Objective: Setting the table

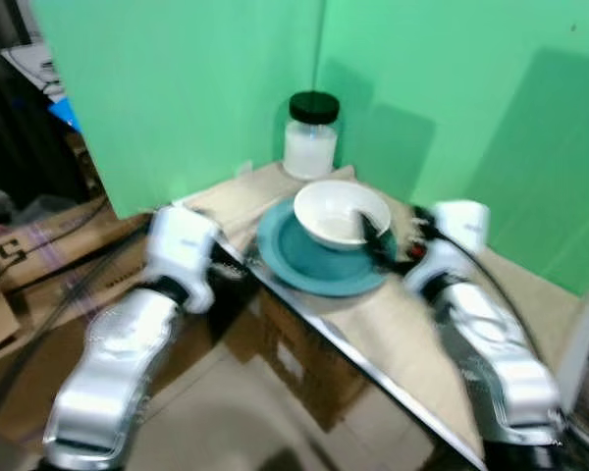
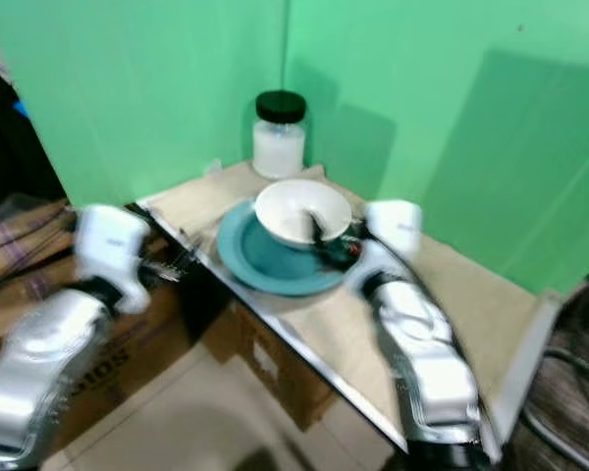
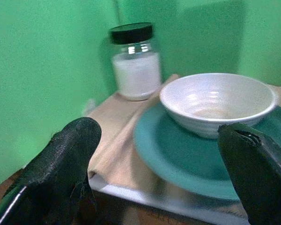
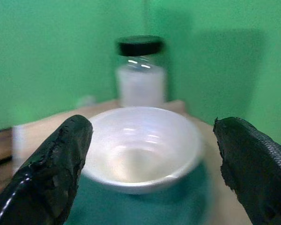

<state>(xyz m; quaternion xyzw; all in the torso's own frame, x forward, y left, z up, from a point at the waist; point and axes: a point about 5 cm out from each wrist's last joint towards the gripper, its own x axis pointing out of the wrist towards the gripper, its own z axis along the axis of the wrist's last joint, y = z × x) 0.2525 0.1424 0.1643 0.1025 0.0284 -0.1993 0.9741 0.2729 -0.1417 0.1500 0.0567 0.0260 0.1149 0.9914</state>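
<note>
Left hand (image 3: 159, 178) wide, near table (image 1: 393, 334) edge | right hand (image 4: 152, 168) wide, facing bowl (image 1: 340, 213) | bowl on plate (image 1: 314, 257), off-centre toward the back | jar (image 1: 311, 135) far back

This looks less like a lived-in dining room than a makeshift recording corner set up in a storage space; two plain green panels (image 1: 206, 88) meet at an angle behind a small surface (image 1: 393, 329) with a metal edge and a beige cloth over it; the setting on it is sparse, a white bowl (image 1: 339, 213) on a teal plate (image 1: 304, 257) and a black-lidded jar (image 1: 310, 135) of white stuff near the corner; cardboard boxes (image 1: 294, 368) sit under and beside the surface; loose black cables (image 1: 54, 294) trail over more cartons at the left; the floor (image 1: 226, 422) is bare and pale.
</note>
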